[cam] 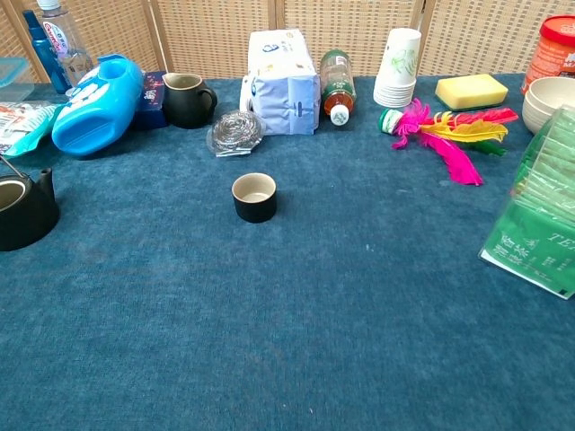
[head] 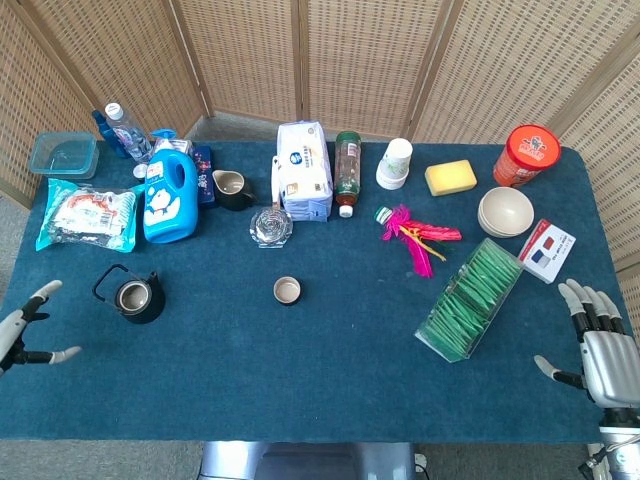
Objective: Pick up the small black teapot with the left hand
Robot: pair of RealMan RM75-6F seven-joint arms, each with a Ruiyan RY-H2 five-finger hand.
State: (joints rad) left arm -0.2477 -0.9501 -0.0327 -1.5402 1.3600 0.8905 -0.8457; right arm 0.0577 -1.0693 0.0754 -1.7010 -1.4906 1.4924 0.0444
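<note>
The small black teapot (head: 137, 297) stands lidless on the blue table at the left, its wire handle tipped toward the far left; the chest view shows the small black teapot (cam: 22, 209) cut off by the left edge. My left hand (head: 22, 333) is open at the table's left edge, well left of the pot and slightly nearer, fingers spread and holding nothing. My right hand (head: 601, 347) hovers open at the right front corner, empty. Neither hand appears in the chest view.
A small black cup (head: 287, 290) stands mid-table. Behind the teapot lie a blue detergent bottle (head: 168, 195) and a snack bag (head: 88, 216). A black pitcher (head: 233, 188), steel scourer (head: 271, 226), tissue pack (head: 303, 170) and green tea-bag box (head: 470, 297) are also on the table.
</note>
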